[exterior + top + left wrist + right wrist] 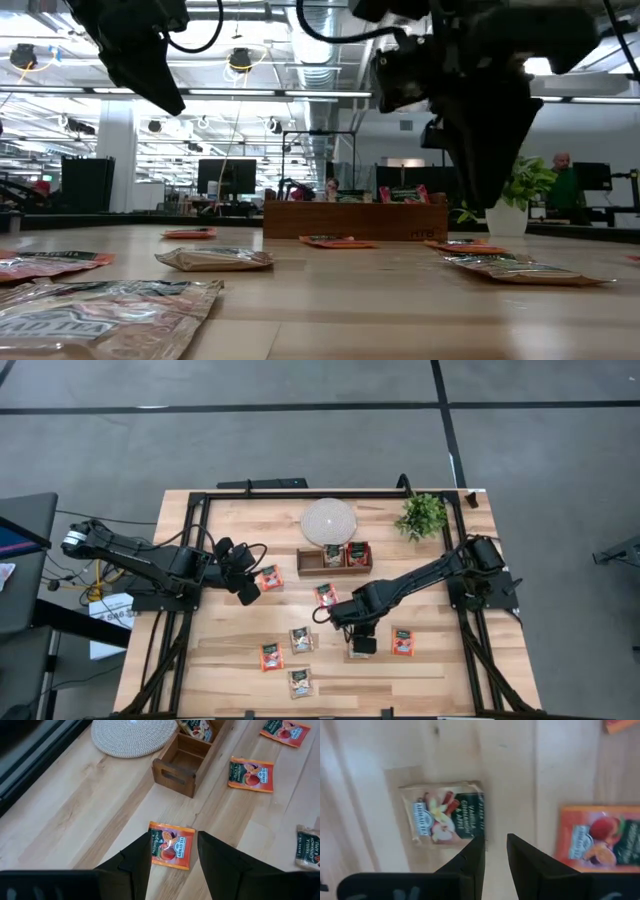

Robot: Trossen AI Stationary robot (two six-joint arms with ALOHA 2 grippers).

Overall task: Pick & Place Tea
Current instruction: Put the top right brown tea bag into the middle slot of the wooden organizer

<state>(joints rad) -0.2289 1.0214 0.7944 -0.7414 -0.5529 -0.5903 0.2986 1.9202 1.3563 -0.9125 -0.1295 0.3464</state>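
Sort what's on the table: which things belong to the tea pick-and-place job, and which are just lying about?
Part of the job:
- loose tea sachets on the table, e.g. orange one by the left gripper
- tan sachet beneath the right gripper
- wooden tray, some sachets already inside

Just lying about:
- woven round mat
- potted plant

Wooden tray (311,563) (three compartments), woven white disc (328,520), potted plant (422,515)
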